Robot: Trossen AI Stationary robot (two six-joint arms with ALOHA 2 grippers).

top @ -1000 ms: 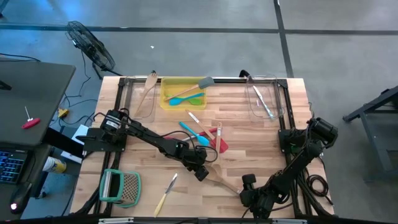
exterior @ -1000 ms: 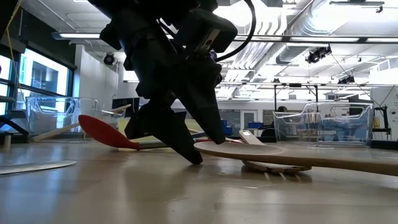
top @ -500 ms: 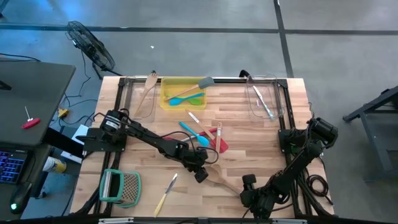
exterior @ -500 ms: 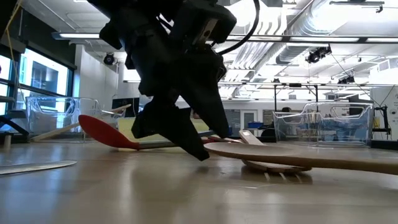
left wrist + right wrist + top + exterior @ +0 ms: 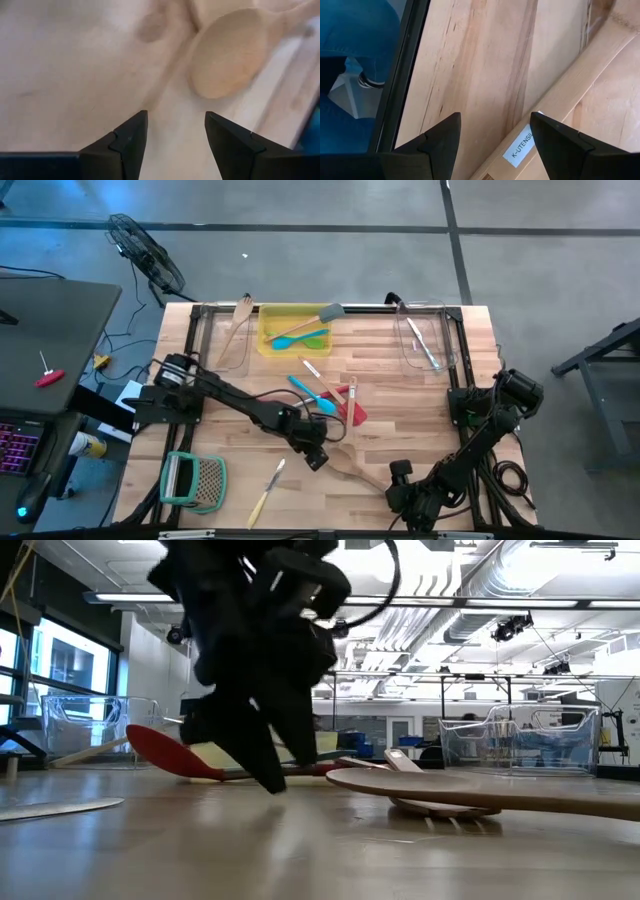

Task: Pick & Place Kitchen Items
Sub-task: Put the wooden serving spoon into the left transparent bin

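A pale wooden spoon (image 5: 348, 466) lies flat on the table near the front, its bowl (image 5: 227, 57) toward the left arm. My left gripper (image 5: 314, 459) hangs open just left of that bowl, slanting down with only bare table between its fingers (image 5: 176, 117). In the low view it stands beside the bowl (image 5: 400, 781). My right gripper (image 5: 399, 473) waits open near the front edge, over the spoon's labelled handle end (image 5: 525, 142). A red spatula (image 5: 352, 408) and a blue spatula (image 5: 305, 388) lie flat mid-table.
A yellow tray (image 5: 268, 340) at the back holds blue and green utensils, and a grey spatula (image 5: 328, 312) rests on its rim. Clear bins stand at back left (image 5: 232, 345) and back right (image 5: 425, 340). A small knife (image 5: 268, 490) and a green-handled tool (image 5: 195, 480) lie front left.
My left gripper has drawn back a little from the spoon's bowl toward the table's left edge, tipping slightly, and has stayed open. The spoon has kept its place.
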